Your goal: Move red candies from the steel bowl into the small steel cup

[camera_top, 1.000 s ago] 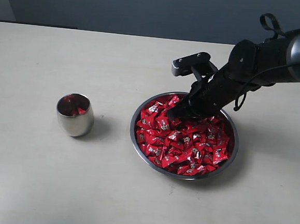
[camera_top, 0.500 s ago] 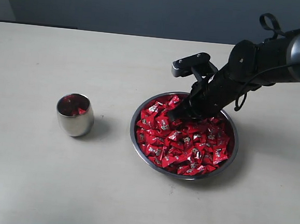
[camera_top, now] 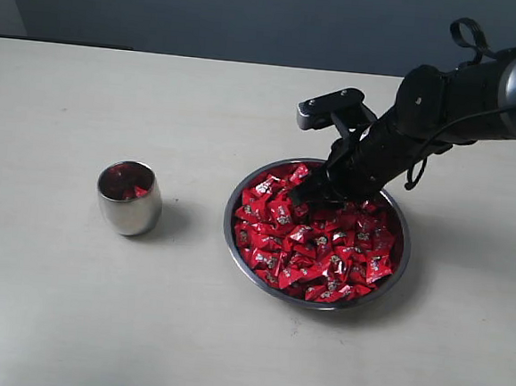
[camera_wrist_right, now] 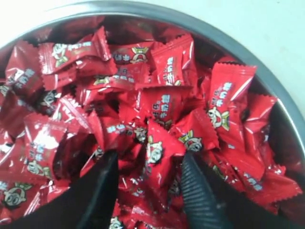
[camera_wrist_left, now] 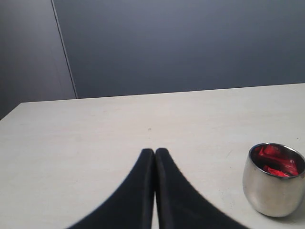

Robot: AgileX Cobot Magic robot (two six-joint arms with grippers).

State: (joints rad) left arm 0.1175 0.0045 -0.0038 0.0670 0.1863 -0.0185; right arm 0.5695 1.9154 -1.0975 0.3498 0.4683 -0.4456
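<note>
**The red candies (camera_top: pixel 319 241) lie as before, but the right gripper (camera_top: pixel 308 193) has opened wider over the heap!**
The pile fills the steel bowl (camera_top: pixel 227 219). The gripper's fingers stand apart astride one wrapper and clamp nothing, so a pinch looks due next. The small steel cup (camera_top: pixel 129 201) waits well apart to the left with a few candies inside. The left gripper (camera_wrist_left: pixel 155 153) sits closed and empty.

Right wrist cam | I see the right gripper (camera_wrist_right: pixel 150 161) down inside the steel bowl (camera_wrist_right: pixel 228 40) | jaws spread apart, tips sunk into the heap of red candies (camera_wrist_right: pixel 162 102) | one tilted candy (camera_wrist_right: pixel 159 150) sits between the black fingers (camera_wrist_right: pixel 200 200), just beside the ribbed one | pale table (camera_wrist_right: pixel 271 26) shows beyond the rim.
</note>
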